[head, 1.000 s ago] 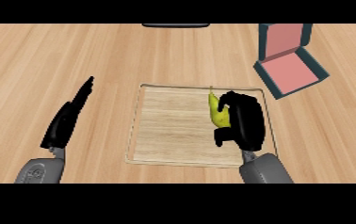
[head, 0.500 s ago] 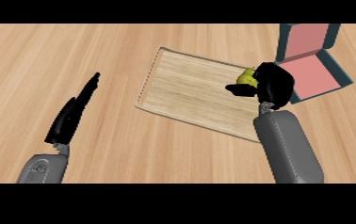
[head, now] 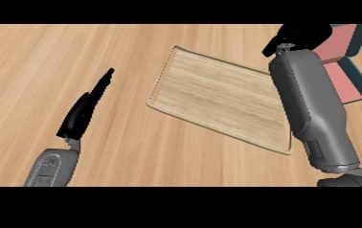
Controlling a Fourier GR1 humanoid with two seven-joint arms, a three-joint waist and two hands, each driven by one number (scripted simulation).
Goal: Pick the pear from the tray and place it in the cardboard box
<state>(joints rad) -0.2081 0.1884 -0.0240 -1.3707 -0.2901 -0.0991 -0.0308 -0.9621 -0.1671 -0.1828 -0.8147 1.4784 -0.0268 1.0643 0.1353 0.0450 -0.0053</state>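
My black right hand (head: pixel 300 34), at the end of its grey forearm (head: pixel 311 105), is curled at the upper right, at the edge of the pink-lined cardboard box (head: pixel 339 45); the pear cannot be seen, so I cannot tell whether the fingers enclose it. The pale wooden rectangular tray (head: pixel 219 97) lies tilted on the light wood-grain counter (head: pixel 106 45), just left of that forearm. My black left hand (head: pixel 84 109) rests at the lower left, fingers straight and released.
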